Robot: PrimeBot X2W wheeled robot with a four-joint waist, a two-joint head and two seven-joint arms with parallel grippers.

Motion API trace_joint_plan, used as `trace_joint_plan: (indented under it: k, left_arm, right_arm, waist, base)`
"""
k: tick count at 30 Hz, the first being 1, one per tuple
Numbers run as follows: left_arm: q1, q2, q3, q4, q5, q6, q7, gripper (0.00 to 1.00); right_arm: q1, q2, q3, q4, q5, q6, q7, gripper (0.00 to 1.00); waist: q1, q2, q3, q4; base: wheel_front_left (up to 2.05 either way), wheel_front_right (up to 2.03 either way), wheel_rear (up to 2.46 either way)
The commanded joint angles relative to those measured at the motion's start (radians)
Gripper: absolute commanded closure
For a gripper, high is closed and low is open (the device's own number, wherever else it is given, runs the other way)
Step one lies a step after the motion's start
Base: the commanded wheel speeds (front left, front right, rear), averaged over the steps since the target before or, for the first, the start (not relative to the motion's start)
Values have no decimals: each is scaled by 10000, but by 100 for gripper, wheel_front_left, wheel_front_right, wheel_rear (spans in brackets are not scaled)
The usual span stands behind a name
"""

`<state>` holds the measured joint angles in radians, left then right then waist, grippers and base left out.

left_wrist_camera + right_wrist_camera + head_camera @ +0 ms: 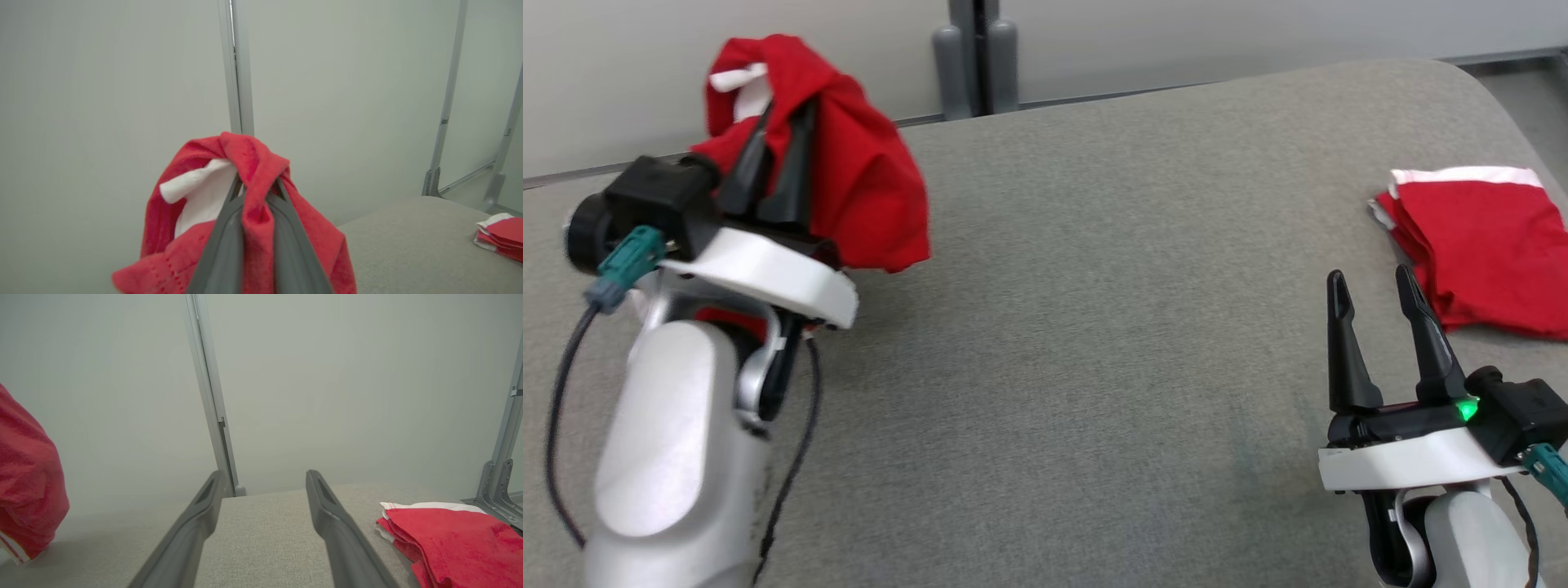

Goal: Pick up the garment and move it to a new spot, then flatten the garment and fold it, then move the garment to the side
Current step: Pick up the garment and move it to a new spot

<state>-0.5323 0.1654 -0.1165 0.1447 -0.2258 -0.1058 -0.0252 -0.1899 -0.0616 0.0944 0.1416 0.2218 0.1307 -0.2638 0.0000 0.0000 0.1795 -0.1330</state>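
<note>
Left arm: pale forearm angled up from the lower left. Left end effector [788,110] is pinched on the red garment [866,180], fingers pointing up-frame.
Right arm: low at the lower right. Right end effector [1370,279] is spread, with nothing held between its fingers.
Garment: carried in the upper left, bunched and draped over the fingers, white trim exposed.
Worktop [1094,327]: grey fabric.
Folded red stack [1486,245]: laid at the right edge.

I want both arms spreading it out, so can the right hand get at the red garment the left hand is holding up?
Probably yes. The right hand is open, and just grey surface lies between it and the garment hanging from the shut left hand. The folded stack lies aside.
</note>
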Motion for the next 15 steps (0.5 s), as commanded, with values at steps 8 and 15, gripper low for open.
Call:
trace_joint_plan:
  k: [8, 15]
  left_arm:
    - [-1444, -1028, -1810, 1741, -163, 103, -248, 100]
    - [-2020, -1133, -3675, 3332, -1577, 687, -837, 0]
  right_arm:
    - [-323, 83, 171, 23, 256, 0, -9, 0]
    - [-497, 93, 500, 121, 734, -2, -9, 0]
  waist:
    - [0, 0, 774, -1683]
    - [0, 0, 988, -2315]
  base:
    - [0, 0, 0]
    - [0, 0, 0]
